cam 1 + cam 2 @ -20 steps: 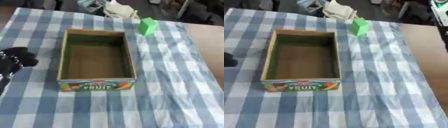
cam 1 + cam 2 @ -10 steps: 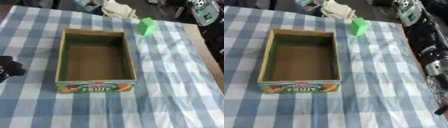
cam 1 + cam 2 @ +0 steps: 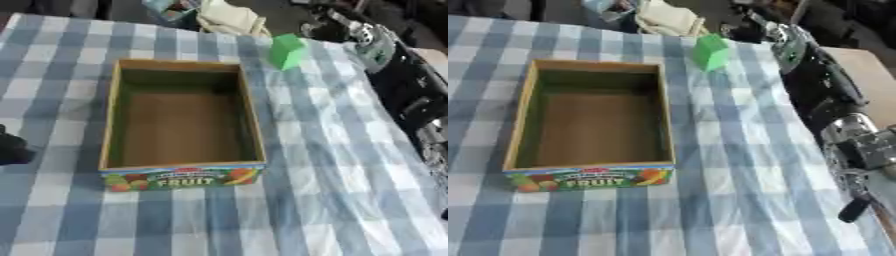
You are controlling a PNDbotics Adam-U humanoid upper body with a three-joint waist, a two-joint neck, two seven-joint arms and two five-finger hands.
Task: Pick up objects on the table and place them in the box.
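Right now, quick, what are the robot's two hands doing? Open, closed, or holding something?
Left hand: only a dark bit at the left edge, cannot be told.
Right hand: reaching toward the green block, holding nothing visible; whether the fingers are open cannot be told.

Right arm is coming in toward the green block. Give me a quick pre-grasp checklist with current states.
1. Box empty and open-topped: ok.
2. Green block on the cloth beyond the box's far right corner, apart from it: ok.
3. Right arm extended along the right side toward the block: ok.
4. Right hand open: cannot tell, spread of the fingers not made out.
5. Left hand clear of the box, at the left edge: ok.
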